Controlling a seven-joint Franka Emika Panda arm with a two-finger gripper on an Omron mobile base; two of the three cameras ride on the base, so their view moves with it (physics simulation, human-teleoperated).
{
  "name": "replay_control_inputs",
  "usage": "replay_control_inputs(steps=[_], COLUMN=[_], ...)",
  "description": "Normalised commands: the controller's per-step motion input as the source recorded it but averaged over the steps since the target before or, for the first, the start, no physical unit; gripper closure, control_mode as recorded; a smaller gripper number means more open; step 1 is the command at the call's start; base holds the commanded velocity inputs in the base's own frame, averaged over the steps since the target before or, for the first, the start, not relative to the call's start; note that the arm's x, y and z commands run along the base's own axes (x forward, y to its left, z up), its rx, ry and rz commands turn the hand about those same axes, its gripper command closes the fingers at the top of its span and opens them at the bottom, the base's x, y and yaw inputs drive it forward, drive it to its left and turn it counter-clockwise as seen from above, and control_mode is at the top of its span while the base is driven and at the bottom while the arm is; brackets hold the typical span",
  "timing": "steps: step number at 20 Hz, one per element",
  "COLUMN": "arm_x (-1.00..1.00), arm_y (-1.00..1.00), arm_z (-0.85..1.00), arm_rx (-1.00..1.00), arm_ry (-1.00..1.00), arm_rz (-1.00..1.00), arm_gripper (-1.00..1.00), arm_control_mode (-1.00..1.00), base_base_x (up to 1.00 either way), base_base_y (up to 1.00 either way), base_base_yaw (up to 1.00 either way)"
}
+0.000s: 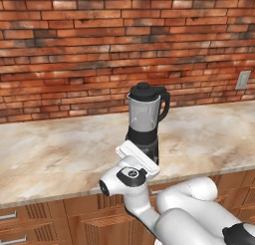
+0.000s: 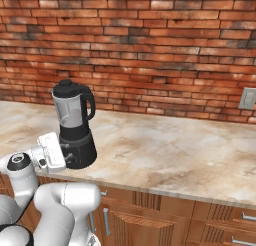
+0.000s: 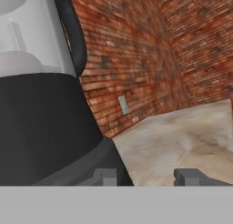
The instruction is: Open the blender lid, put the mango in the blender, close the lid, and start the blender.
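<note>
Along the left stretch of the marble worktop (image 2: 165, 150) nothing but bare stone runs from the brick wall (image 2: 150, 50) to the front edge. Next comes the blender (image 2: 75, 127), standing close to the front edge with its black base on the stone and its black handle turned to the right. The blender lid (image 2: 66, 87) sits on top of the grey-tinted jar, closed and level — so either the opening step has not been taken or the closing step is already behind. A pale rounded mass shows low inside the jar in the hand view, but whether that is the mango cannot be told; no dark-red fruit lies on the worktop in either base view. The gripper (image 1: 138, 159) hangs low in front of the blender's base, just beside it, its white hand pointed at the dial side; in the hand view the black base looms large at the left with the two dark tips barely rising at the bottom. The jaws stand wide apart and pinch nothing that can be seen. My judgement is that the work is at its last step, the start of the blender, with the dial yet to be worked. Further right the worktop runs bare again, and a wall socket (image 2: 248, 98) sits on the bricks near the far right.
</note>
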Motion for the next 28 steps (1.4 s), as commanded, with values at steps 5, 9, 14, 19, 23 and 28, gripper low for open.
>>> replay_control_inputs(steps=[5, 9, 14, 19, 23, 28], arm_x=[0.17, -0.01, -0.56, -0.46, -0.43, -0.54], arm_y=[-0.21, -0.12, -0.01, 0.0, 0.0, 0.0], arm_z=[-0.01, 0.0, 0.3, 0.85, 0.77, 0.65], arm_rx=[0.06, 0.03, 0.0, -0.01, -0.01, 0.0], arm_ry=[-0.08, -0.08, -0.1, -0.15, -0.12, -0.11], arm_rz=[0.04, 0.02, 0.0, 0.0, 0.0, 0.0], arm_gripper=[-1.0, -1.0, -1.0, -1.0, -1.0, -1.0], arm_control_mode=[-1.0, -1.0, -1.0, -1.0, -1.0, -1.0], base_base_x=[0.0, 0.0, 0.0, 0.0, 0.0, 0.0], base_base_y=[0.0, 0.0, 0.0, 0.0, 0.0, 0.0], base_base_yaw=[0.0, 0.0, 0.0, 0.0, 0.0, 0.0])
